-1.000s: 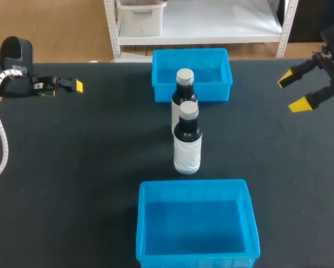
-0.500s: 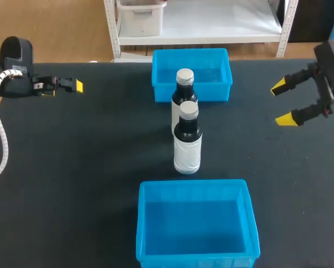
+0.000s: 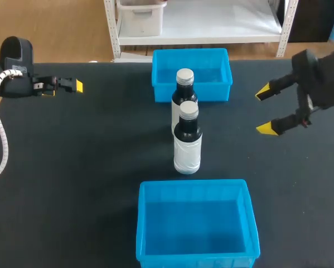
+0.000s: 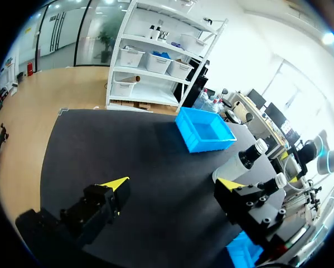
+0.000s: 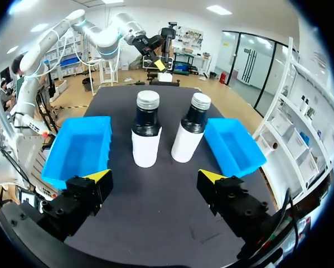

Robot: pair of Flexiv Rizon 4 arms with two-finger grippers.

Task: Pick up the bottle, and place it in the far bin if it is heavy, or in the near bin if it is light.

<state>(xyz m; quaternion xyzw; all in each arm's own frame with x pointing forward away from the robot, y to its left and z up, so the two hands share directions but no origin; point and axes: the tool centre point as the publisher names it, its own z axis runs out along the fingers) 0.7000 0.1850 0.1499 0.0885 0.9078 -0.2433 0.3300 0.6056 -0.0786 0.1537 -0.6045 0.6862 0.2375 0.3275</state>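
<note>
Two dark bottles with white labels and silver caps stand upright mid-table, one behind the other. The near bottle (image 3: pixel 187 140) (image 5: pixel 146 139) is in front of the far bottle (image 3: pixel 184 92) (image 5: pixel 190 131). The far blue bin (image 3: pixel 192 74) (image 5: pixel 233 146) (image 4: pixel 206 129) lies just behind them, and the near blue bin (image 3: pixel 197 230) (image 5: pixel 77 148) lies in front. My right gripper (image 3: pixel 266 110) (image 5: pixel 154 176) hovers open to the right of the bottles, facing them, with nothing between its fingers. My left gripper (image 3: pixel 66 86) (image 4: pixel 175 183) stands open at the far left, holding nothing.
The black tabletop (image 3: pixel 100 156) stretches wide on both sides of the bottles. Both bins have nothing in them. The far bottle stands close against the far bin's front wall.
My right gripper has moved left and slightly nearer, toward the bottles, staying open. The left arm, bottles and bins have not moved.
</note>
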